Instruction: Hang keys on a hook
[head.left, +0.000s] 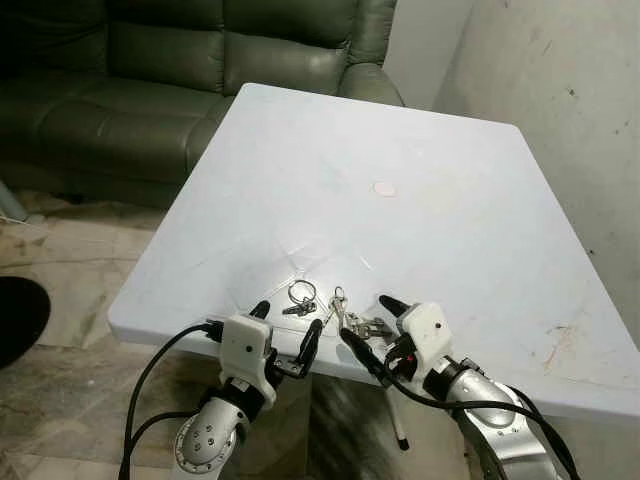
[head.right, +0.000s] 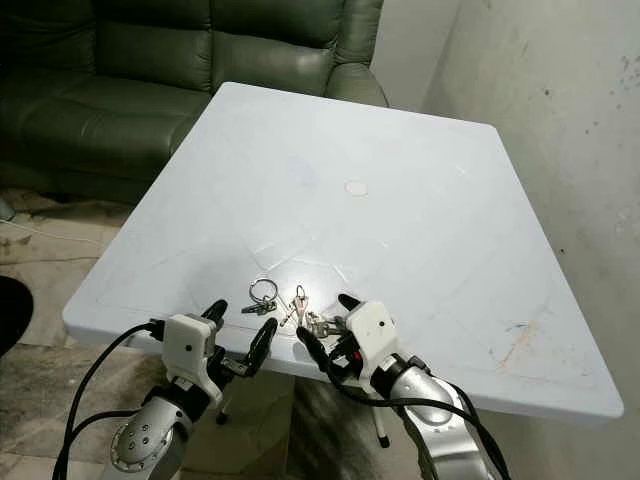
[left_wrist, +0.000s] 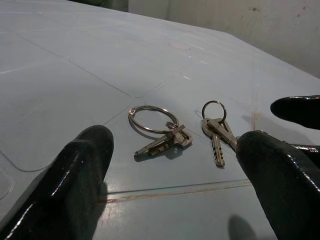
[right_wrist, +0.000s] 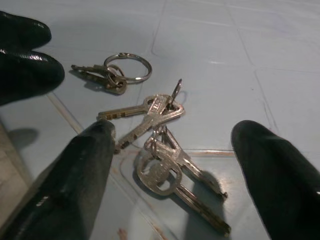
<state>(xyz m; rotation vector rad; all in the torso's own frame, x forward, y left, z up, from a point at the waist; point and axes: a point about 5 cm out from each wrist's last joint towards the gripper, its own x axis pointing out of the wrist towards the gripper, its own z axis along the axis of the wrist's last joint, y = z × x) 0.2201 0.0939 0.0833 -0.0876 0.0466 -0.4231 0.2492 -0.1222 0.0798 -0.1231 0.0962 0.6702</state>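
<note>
While both key sets lie flat on the white table (head.left: 430, 150) near its front edge, I judge the step in hand to be the pickup, and doing it well means catching a ring rather than a thin blade, since flat keys on smooth plastic will likely skid away from a fingertip. On my left, the left gripper (head.left: 285, 335) sits at the table edge with its two black fingers spread wide, holding nothing; the wrist view shows its fingers (left_wrist: 75, 170) either side of the small key ring (left_wrist: 150, 119), which carries a couple of short keys and lies just ahead of the tips, not yet between them and untouched. Just beside it to the right lies the larger key bunch (right_wrist: 160, 145), several keys fanned out with one ring standing up. The right gripper (head.left: 368, 325) is also wide open and empty, its fingertips (right_wrist: 80, 165) straddling the bunch, low over the tabletop; I cannot tell whether they touch it. I would close the right one on the upright ring, squeezing slowly so the keys do not slide off the edge. No hook can be made out from here, so the hanging is all still to come.
</note>
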